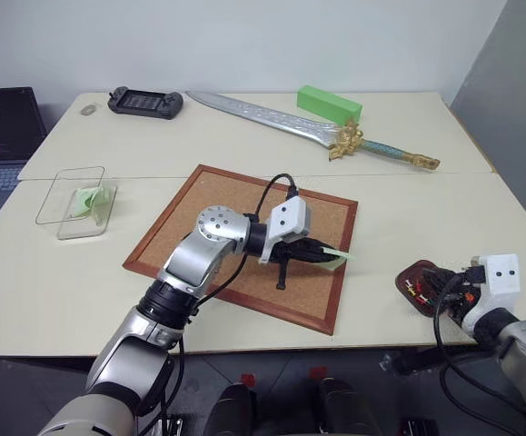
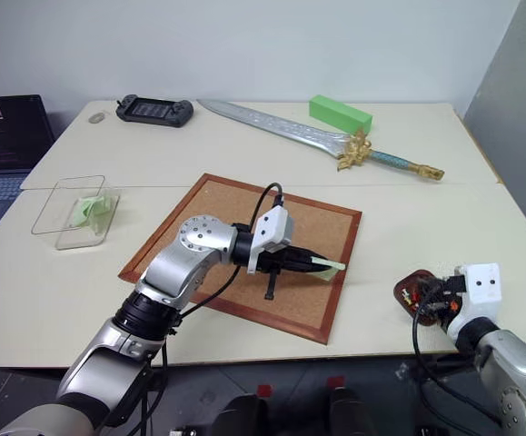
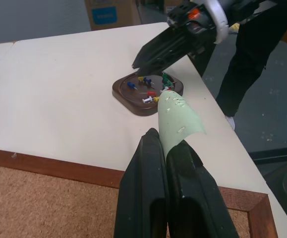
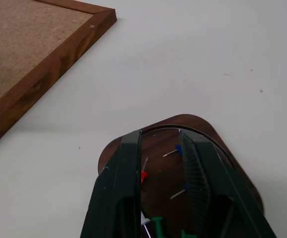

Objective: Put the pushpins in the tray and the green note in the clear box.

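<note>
The bench (image 1: 426, 218) carries a cork board (image 1: 235, 227). Well to the left of the left gripper (image 3: 169, 148) sits the clear box (image 1: 74, 202). Under the right gripper's (image 4: 161, 144) slightly parted, empty jaws lies the tray (image 4: 217, 148) with pushpins (image 4: 177, 151). The left jaws pinch the green note (image 3: 178, 116), which juts past their tips.

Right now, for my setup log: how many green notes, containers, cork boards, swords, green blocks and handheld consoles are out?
Green notes: 2 (one in the left pincer, one in the clear box)
Containers: 2 (clear box, tray)
Cork boards: 1
Swords: 1
Green blocks: 1
Handheld consoles: 1
Total: 8
</note>
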`<state>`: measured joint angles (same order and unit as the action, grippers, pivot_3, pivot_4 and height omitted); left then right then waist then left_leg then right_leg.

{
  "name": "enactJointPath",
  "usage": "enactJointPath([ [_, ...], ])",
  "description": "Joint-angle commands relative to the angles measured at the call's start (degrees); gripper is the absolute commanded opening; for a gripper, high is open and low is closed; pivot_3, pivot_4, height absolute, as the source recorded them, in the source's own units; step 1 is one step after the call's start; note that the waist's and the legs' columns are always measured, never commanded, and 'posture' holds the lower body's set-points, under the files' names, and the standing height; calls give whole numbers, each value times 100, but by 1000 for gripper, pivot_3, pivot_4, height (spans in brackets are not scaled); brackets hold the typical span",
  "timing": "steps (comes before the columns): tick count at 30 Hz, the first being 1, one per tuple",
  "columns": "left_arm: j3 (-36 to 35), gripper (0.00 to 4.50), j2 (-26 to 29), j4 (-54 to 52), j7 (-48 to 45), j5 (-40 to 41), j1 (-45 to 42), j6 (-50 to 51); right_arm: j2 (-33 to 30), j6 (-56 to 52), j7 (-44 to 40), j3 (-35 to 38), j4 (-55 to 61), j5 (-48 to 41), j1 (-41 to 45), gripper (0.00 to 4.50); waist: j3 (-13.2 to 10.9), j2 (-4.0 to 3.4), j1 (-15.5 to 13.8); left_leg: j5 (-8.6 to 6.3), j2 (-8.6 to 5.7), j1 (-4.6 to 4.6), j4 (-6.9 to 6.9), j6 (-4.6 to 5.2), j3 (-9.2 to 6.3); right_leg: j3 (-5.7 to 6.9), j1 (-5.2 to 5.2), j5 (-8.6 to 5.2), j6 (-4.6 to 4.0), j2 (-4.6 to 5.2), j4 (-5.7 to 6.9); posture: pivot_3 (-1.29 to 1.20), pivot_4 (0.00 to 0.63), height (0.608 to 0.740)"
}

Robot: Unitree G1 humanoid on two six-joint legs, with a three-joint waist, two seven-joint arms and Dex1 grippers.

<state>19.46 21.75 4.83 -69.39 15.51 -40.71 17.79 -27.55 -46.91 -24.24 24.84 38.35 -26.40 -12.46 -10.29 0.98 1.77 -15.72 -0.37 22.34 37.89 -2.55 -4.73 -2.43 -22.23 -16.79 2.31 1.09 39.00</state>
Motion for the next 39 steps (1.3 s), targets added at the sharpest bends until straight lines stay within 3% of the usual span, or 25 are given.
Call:
enactJointPath([
  [1,-222,0,65,-186,45,82,-76,37,-330,458,-742,256,496,-577,23,1767,0,0,11,0,0,-1,0,0,1,-1,0,0,0,0,1,0,150,740],
  [8,-487,0,186,-357,174,214,16,403,-1034,1085,-1627,-8,796,-805,53,3352,-2,4,-7,0,0,-3,4,0,-4,4,8,0,1,-3,-1,0,150,740],
  [14,-1495,0,512,-891,1424,314,364,1317,-1050,1150,-1494,-848,984,-1020,1054,4448,-2,4,29,0,9,-19,2,0,-11,-4,8,0,0,-3,5,0,150,740],
  [19,-2338,0,632,-1223,2551,299,636,1846,-844,1082,-1302,-1440,835,-1156,1698,4448,-3,6,-5,0,13,-19,1,0,-26,3,11,0,1,0,3,0,150,740],
  [22,-3307,0,680,-1460,3858,-114,1086,1945,-575,1215,-1480,-1992,433,-1199,2398,4448,-4,7,8,0,19,-18,3,-1,-28,-3,11,0,1,17,1,0,150,740],
  [28,-4214,0,597,-1426,5658,-792,1423,1748,-390,1567,-1895,-2518,-218,-1013,2973,4448,-9,19,-43,0,22,-17,-1,-1,-46,8,7,1,1,17,1,0,150,740],
  [34,-4868,0,506,-959,6989,-1180,1445,1543,-233,1860,-2099,-2780,-740,-885,3363,4448,-9,21,-53,0,8,-9,3,-1,-45,8,5,2,1,32,-1,0,150,740],
  [39,-4996,0,491,-568,7349,-1122,1315,1420,-209,1907,-2135,-2861,-833,-822,3455,4448,-8,26,-54,1,10,-2,2,-2,-59,19,2,2,0,30,1,0,150,740],
])
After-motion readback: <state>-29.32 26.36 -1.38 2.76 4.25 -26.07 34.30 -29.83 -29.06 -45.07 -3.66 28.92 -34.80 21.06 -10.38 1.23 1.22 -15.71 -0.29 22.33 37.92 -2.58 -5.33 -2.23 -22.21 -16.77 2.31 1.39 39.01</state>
